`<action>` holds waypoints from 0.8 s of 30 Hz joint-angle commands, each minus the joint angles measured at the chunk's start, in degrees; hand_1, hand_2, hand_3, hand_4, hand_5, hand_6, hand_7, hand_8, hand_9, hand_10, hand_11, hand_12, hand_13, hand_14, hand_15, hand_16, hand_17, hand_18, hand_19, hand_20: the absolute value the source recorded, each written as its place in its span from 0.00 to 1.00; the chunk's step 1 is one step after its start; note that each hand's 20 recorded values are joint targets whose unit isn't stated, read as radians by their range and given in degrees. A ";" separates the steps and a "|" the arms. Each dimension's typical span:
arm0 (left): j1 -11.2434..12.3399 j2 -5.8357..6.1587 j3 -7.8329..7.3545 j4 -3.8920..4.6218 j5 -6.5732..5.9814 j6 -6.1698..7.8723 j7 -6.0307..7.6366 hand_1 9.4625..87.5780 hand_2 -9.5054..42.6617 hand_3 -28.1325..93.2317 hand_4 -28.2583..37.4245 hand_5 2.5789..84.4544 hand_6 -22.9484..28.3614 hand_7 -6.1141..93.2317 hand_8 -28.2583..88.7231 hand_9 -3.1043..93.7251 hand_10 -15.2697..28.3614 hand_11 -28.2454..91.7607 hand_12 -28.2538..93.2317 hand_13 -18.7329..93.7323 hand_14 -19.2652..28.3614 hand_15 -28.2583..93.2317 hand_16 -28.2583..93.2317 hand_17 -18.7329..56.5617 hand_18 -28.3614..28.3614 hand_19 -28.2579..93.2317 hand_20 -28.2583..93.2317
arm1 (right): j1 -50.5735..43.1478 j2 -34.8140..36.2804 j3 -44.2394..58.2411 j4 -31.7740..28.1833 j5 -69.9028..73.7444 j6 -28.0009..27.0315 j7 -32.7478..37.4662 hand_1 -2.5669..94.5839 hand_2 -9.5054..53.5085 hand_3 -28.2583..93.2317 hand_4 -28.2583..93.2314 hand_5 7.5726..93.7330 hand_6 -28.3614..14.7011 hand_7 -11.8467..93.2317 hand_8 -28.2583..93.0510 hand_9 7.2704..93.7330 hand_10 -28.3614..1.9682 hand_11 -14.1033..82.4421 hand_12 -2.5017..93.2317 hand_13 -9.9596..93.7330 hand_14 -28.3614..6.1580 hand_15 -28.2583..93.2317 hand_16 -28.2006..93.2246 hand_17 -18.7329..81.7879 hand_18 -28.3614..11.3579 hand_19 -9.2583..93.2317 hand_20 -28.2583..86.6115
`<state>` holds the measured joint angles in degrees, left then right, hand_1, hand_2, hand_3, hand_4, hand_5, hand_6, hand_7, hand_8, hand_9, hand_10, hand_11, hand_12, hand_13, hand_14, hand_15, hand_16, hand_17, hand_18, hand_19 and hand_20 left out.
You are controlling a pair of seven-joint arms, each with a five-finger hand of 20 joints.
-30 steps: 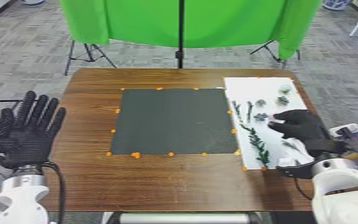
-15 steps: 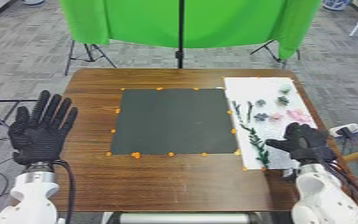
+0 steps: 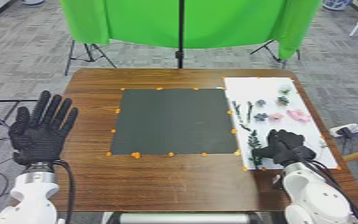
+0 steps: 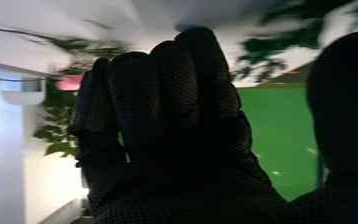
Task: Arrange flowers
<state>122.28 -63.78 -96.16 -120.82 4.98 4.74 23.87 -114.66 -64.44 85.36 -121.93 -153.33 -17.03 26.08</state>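
In the head view my right hand (image 3: 285, 145) is over the near part of the white sheet (image 3: 262, 84), beside a leafy green stem (image 3: 254, 144) whose lower part it borders. In the right wrist view, the right hand (image 4: 167, 120) has its fingers bent and the thumb apart, with green leaves (image 4: 286, 37) near the gap between them. My left hand (image 3: 40, 132) is left of the table, fingers straight and spread. On the sheet lie pink flowers (image 3: 298, 115), blue-grey flowers (image 3: 261, 117), a dark green rosette (image 3: 283, 100), a pale green one (image 3: 286, 90) and thin stems (image 3: 249, 111).
A dark grey square mat (image 3: 174, 121) with orange marks around its edges occupies the middle of the brown wooden table (image 3: 193, 182). Behind the table stand a green cloth (image 3: 193, 25) and black stands. A white box with cables (image 3: 344, 131) is beyond the right edge.
My right hand has moved away from the pink flowers, toward the near edge and then left to the leafy stem. The left hand shifted slightly right, then stayed still.
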 commanded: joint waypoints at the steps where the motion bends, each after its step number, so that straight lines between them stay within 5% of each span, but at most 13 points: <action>1: 0.69 -0.22 0.59 0.23 -0.50 0.40 -0.62 0.22 0.49 0.86 0.00 0.52 0.61 0.15 0.16 0.44 0.68 0.37 0.29 0.42 0.72 0.46 0.18 0.14 0.74 0.50 0.31 | 0.92 0.48 -6.18 1.41 -3.07 -2.84 -3.93 0.36 0.00 0.87 0.00 0.66 0.58 0.49 0.09 0.61 0.35 0.76 0.36 0.63 0.34 0.87 0.44 0.43 0.07 0.89 0.54; 5: 0.53 -0.54 0.84 0.38 -0.40 0.32 -1.03 0.22 0.49 0.86 0.00 0.52 0.61 0.15 0.16 0.44 0.69 0.37 0.29 0.42 0.72 0.46 0.18 0.14 0.74 0.50 0.31 | 2.10 0.64 -7.78 3.40 -3.83 -6.28 -3.91 0.41 0.00 0.89 0.00 0.69 0.62 0.48 0.09 0.64 0.38 0.75 0.35 0.66 0.37 0.86 0.45 0.45 0.07 0.91 0.55; 9: 0.86 -0.61 0.81 0.24 -0.50 0.39 -0.88 0.22 0.49 0.86 0.00 0.52 0.61 0.15 0.16 0.44 0.69 0.37 0.29 0.42 0.72 0.46 0.18 0.14 0.74 0.50 0.31 | 1.46 0.74 -7.73 4.15 -3.12 -5.58 -2.29 0.56 0.00 0.83 0.00 0.76 0.61 0.49 0.24 0.73 0.47 0.63 0.47 0.71 0.40 0.85 0.47 0.47 0.06 0.92 0.57; 14: 0.97 -0.71 0.68 0.24 -0.64 0.50 -0.88 0.22 0.49 0.86 0.00 0.52 0.61 0.15 0.16 0.44 0.69 0.37 0.29 0.42 0.72 0.46 0.18 0.14 0.74 0.50 0.31 | 0.21 1.10 -6.78 3.69 -1.19 -1.02 -0.93 0.63 0.00 0.84 0.00 0.84 0.62 0.48 0.28 0.86 0.51 0.49 0.56 0.77 0.46 0.79 0.53 0.51 0.07 0.93 0.56; 24: 1.51 -0.91 -0.22 0.11 -0.98 0.23 -0.36 0.22 0.49 0.86 0.00 0.52 0.61 0.15 0.16 0.44 0.69 0.37 0.29 0.42 0.72 0.46 0.18 0.14 0.74 0.49 0.31 | 0.90 0.26 -3.19 -4.09 22.60 14.30 6.45 0.62 0.00 0.89 0.00 0.88 0.61 0.45 0.30 0.92 0.56 0.43 0.55 0.81 0.50 0.74 0.55 0.54 0.07 0.93 0.55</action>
<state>122.50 -64.01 -95.80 -120.81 4.52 4.76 23.50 -113.38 -63.75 80.30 -121.37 -145.95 -9.93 27.24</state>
